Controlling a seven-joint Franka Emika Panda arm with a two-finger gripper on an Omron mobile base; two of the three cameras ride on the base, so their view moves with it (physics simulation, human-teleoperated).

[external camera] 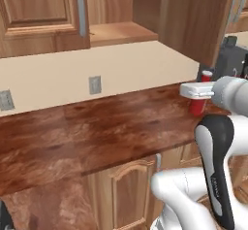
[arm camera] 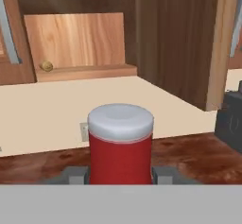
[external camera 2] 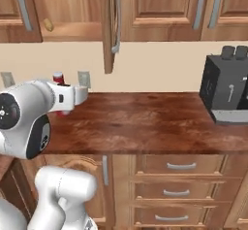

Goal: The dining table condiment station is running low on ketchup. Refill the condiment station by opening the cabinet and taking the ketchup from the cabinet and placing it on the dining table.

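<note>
The ketchup (arm camera: pixel 120 147), a red bottle with a pale cap, stands upright between my gripper's (arm camera: pixel 120 176) fingers (arm camera: pixel 75 175). The gripper is shut on it. In the left base view the gripper (external camera: pixel 197 97) holds the ketchup (external camera: pixel 197 107) low over the right part of the countertop; whether the bottle touches the wood I cannot tell. From the right base view the ketchup (external camera 2: pixel 58 77) pokes up behind the white hand. The cabinet (external camera: pixel 121 32) above is open, its door (external camera: pixel 193 20) swung out toward me. The dining table is out of view.
A small tan round object (arm camera: pixel 46 66) lies on the cabinet shelf. A black coffee machine stands on the countertop (external camera: pixel 97 127) to the right. Wall outlets (external camera: pixel 94 84) sit on the beige backsplash. Lower cabinets with drawers (external camera 2: pixel 177 166) run under the counter.
</note>
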